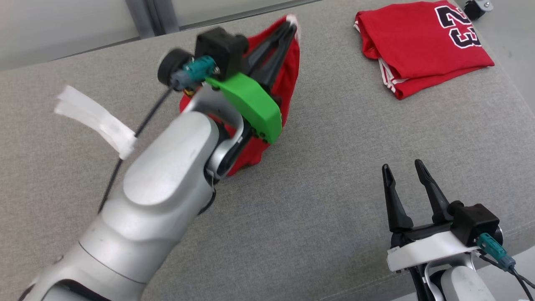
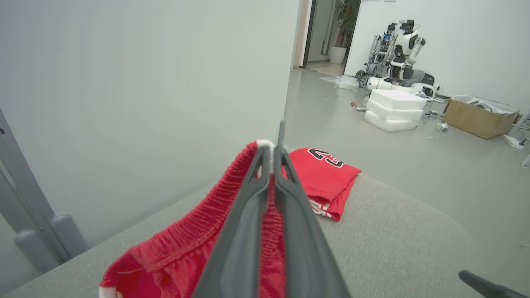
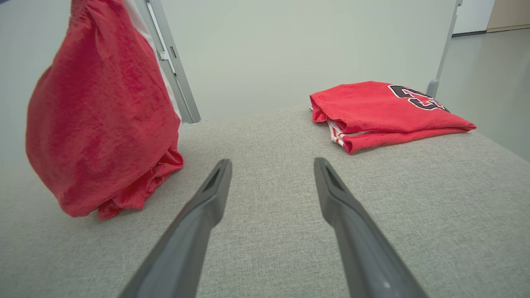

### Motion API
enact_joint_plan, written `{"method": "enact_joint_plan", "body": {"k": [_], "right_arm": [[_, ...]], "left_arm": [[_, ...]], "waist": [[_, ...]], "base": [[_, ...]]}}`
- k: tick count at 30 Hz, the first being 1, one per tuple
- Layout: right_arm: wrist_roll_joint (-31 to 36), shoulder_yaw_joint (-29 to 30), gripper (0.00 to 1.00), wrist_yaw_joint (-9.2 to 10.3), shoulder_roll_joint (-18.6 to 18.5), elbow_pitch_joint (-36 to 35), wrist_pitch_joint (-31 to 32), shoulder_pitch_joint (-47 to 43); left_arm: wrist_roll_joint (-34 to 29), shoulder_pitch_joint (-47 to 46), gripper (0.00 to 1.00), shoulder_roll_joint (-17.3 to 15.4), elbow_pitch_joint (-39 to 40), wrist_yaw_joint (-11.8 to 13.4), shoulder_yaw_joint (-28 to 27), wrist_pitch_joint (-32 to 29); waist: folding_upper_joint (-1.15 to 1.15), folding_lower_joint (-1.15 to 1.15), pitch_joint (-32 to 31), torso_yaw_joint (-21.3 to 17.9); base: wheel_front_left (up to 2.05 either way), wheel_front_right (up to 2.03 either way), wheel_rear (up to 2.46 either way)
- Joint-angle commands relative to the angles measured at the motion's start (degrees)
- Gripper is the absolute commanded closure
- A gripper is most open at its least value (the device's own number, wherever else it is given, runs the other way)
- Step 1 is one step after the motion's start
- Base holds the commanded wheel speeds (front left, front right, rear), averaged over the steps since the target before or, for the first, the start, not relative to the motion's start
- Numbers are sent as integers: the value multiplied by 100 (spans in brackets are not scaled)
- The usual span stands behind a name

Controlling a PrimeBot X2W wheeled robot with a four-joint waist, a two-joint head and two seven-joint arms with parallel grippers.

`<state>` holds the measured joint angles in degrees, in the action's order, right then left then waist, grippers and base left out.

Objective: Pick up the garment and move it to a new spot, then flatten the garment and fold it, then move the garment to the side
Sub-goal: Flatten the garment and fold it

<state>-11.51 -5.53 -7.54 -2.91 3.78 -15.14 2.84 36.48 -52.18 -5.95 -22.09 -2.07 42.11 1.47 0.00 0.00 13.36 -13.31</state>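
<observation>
The garment [image 1: 288,79] is red shorts with a ribbed waistband and white trim. My left gripper [image 1: 291,25] is shut on the waistband and holds it lifted, and the cloth hangs down behind my left arm. In the left wrist view the gripper [image 2: 273,151] pinches the waistband of the garment [image 2: 182,248]. From the right wrist the garment [image 3: 99,120] hangs at the left, its lower end bunched on the grey cushion [image 3: 265,136]. My right gripper [image 1: 404,169] stands open at the lower right, nothing between its fingers [image 3: 207,198].
A folded red jersey [image 1: 422,42] with a black number lies at the far right of the grey cushion [image 1: 334,167]. A white tag [image 1: 96,119] hangs off my left arm's cable. Beyond the cushion are a wall, floor, foam blocks [image 2: 393,109] and a cardboard box [image 2: 476,118].
</observation>
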Motion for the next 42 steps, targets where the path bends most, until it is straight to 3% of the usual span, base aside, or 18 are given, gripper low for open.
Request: {"method": "enact_joint_plan", "body": {"k": [1,8,13,19,24,30,37,42], "right_arm": [[-14,25,0,12,1,10,1,-69],[87,123,0,12,1,-19,1,-218],[109,291,0,11,-118,-132,1,-297],[-157,314,0,12,-326,-157,1,-357],[-895,112,0,11,-614,92,0,-134],[-2153,-868,0,11,-1632,825,54,639],[-3885,-2008,0,8,-2614,881,1237,1834],[-4524,-2507,0,7,-3080,751,1949,2334]], "left_arm": [[107,-179,100,-68,207,-42,-104,-44],[521,-176,100,-609,1627,192,-711,-459],[808,1098,100,-1279,2537,574,-958,-627],[1234,3146,100,-1781,2825,929,-1146,-264],[1497,4185,100,-1841,2624,1013,-1297,171],[1608,4478,100,-1726,2219,878,-1321,435],[1549,4226,100,-1564,1773,708,-1237,574],[1511,4109,100,-1452,1584,629,-1169,651]], "waist": [[0,0,-159,35],[0,0,-409,250],[0,0,-409,466],[0,0,-271,754],[0,0,-226,1024],[0,0,-186,1421],[0,0,-125,1697],[0,0,-63,1840]], "base": [[0,0,0],[0,0,0],[0,0,0],[0,0,0],[0,0,0],[0,0,0],[0,0,0],[0,0,0]]}}
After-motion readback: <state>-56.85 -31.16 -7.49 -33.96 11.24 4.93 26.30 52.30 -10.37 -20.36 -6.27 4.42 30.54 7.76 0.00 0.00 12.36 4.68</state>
